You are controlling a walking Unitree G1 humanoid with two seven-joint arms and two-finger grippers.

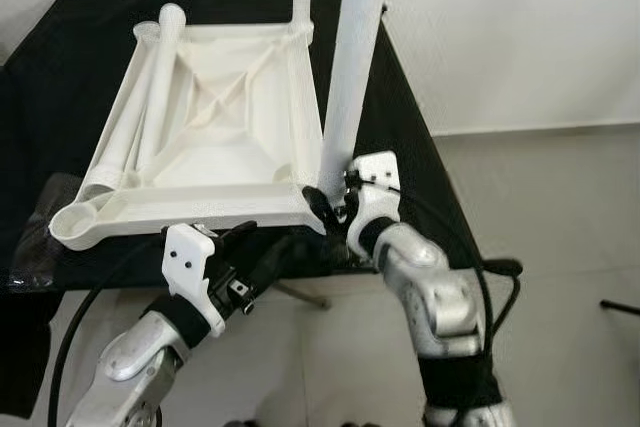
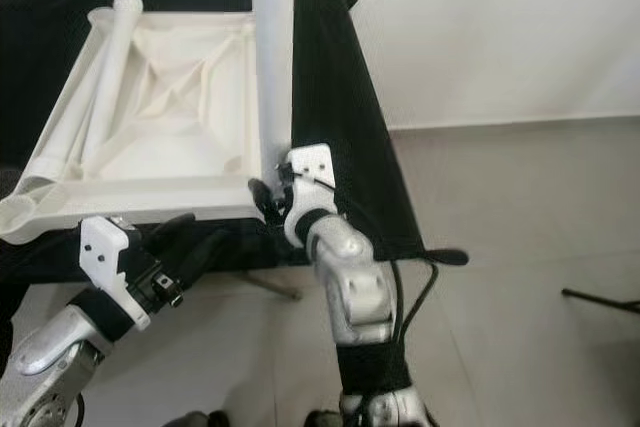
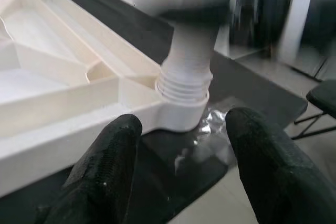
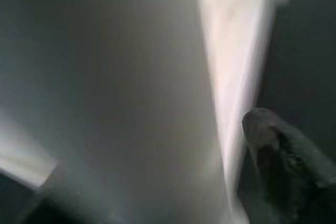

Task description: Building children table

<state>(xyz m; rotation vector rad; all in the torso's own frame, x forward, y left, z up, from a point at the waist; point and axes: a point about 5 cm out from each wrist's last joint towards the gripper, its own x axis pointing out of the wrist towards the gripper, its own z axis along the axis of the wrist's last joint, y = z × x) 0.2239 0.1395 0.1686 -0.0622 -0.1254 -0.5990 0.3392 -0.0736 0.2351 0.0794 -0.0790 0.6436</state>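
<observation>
The white plastic tabletop (image 1: 215,137) lies upside down on the surface (image 1: 400,117), which is draped in matte black cloth. Its underside is a shallow square tray with raised diagonal ribs and round sockets at the corners. A smooth white tubular leg (image 1: 350,67) stands upright in the corner socket just in front of the right tool (image 1: 335,209), whose black fingers sit against the leg's base; whether they pinch it cannot be told. In the left wrist view the leg's ridged screw thread (image 3: 184,85) shows just above the socket rim. Two loose legs (image 1: 150,97) lie slanted inside the tray, well off to the left tool's far side. The left tool (image 1: 245,247) hovers just below the tray's near edge, its thick rubbery fingers (image 3: 105,171) spread apart with nothing between them.
</observation>
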